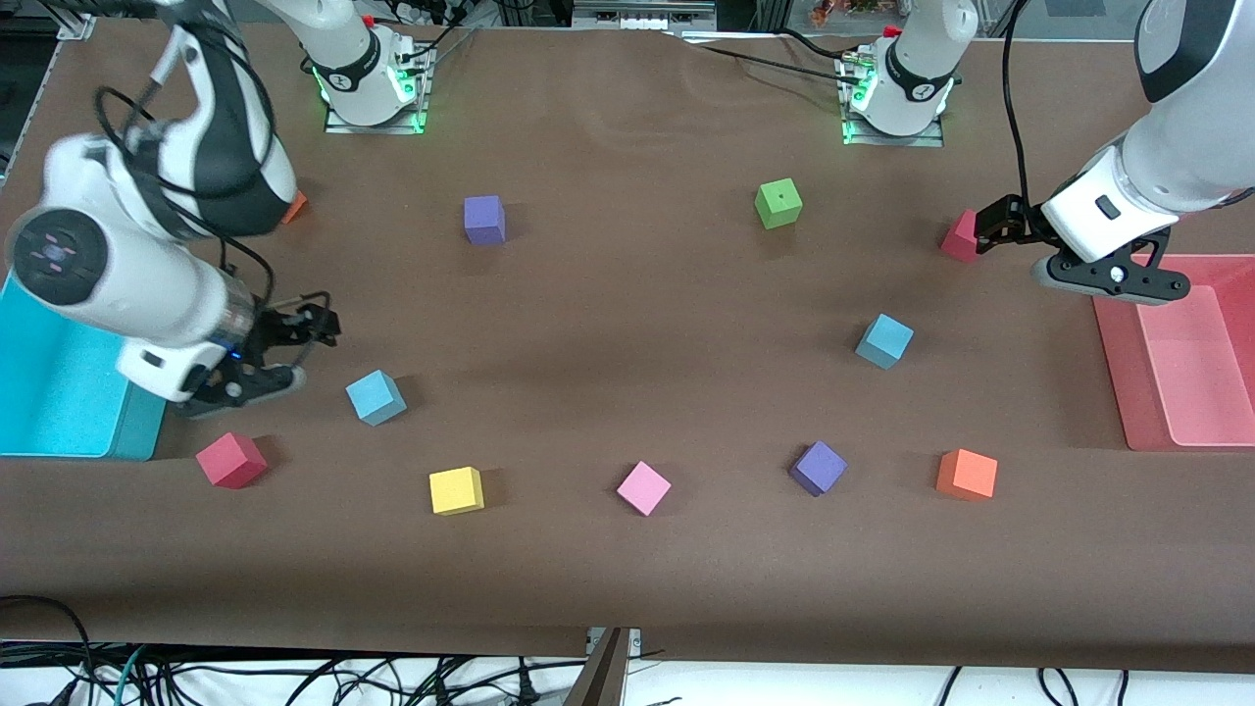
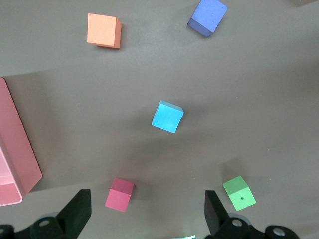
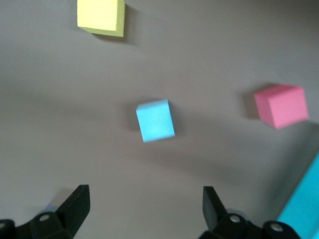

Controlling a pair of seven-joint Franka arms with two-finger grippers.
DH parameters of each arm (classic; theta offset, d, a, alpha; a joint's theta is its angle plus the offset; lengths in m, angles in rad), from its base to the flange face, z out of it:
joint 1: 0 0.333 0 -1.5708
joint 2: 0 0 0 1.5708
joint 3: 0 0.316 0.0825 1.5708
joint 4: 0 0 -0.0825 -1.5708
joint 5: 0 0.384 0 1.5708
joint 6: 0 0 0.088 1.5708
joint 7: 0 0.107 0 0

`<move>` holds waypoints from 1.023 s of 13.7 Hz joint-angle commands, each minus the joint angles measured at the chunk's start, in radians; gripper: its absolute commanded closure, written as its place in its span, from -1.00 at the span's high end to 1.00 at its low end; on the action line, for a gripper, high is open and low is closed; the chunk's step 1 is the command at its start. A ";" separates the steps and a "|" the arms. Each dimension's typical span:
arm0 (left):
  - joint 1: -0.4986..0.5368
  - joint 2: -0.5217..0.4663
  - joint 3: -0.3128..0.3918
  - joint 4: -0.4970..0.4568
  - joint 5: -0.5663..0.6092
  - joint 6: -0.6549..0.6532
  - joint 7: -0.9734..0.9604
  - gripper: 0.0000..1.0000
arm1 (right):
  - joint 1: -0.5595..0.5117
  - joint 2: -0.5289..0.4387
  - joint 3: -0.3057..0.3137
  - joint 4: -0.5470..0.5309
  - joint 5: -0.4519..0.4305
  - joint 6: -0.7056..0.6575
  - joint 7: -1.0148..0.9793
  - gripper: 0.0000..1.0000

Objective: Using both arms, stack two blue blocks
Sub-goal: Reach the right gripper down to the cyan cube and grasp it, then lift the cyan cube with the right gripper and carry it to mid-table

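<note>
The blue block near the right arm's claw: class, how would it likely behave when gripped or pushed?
The blue block looks like matte foam, so probably light and slightly squashy. Its flat faces suggest it would slide, not roll. The matte surface should give the open right claw a firm hold.

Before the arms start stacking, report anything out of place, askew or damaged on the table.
Nothing stands out. Both blue blocks, one toward the right arm's end and one toward the left arm's end, sit flat and apart, untouched. The right gripper and left gripper are open and hold nothing. The other cubes are scattered but intact.
</note>
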 commanded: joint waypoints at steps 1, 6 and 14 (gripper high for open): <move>0.005 0.011 -0.004 0.028 -0.018 -0.018 0.006 1.00 | 0.023 0.038 0.001 -0.079 -0.003 0.140 -0.065 1.00; 0.001 0.019 -0.004 0.028 -0.019 -0.016 0.001 1.00 | 0.015 0.093 0.001 -0.200 -0.001 0.349 -0.227 0.99; 0.000 0.023 -0.004 0.028 -0.016 -0.015 0.000 1.00 | -0.029 0.157 -0.001 -0.285 0.028 0.529 -0.359 0.99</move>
